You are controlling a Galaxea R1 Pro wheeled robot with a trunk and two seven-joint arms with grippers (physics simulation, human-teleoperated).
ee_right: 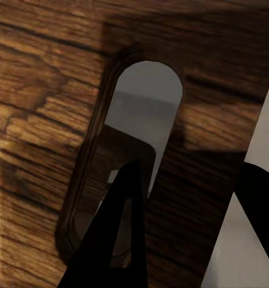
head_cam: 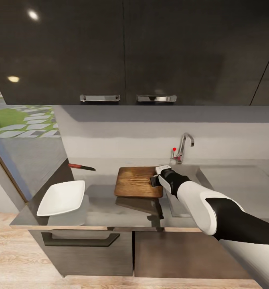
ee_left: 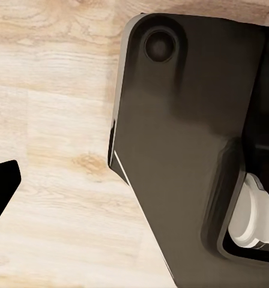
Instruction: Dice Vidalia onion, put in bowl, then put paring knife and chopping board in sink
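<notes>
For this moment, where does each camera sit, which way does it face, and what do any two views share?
Head view: high, facing forward and down at the countertop; right arm over the chopping board.
Left wrist view: faces down at wooden floor and the robot's dark base.
Right wrist view: close on the board's handle slot, dark fingers in front.
Shared: head and right wrist views both show the board.

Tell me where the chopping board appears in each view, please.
Head view: the chopping board is held mid-picture above the countertop, left of the sink, with the right tool at its right edge.
Left wrist view: no board there.
Right wrist view: close-up of the board's wood grain and handle slot.
Shared landmark: the chopping board.
</notes>
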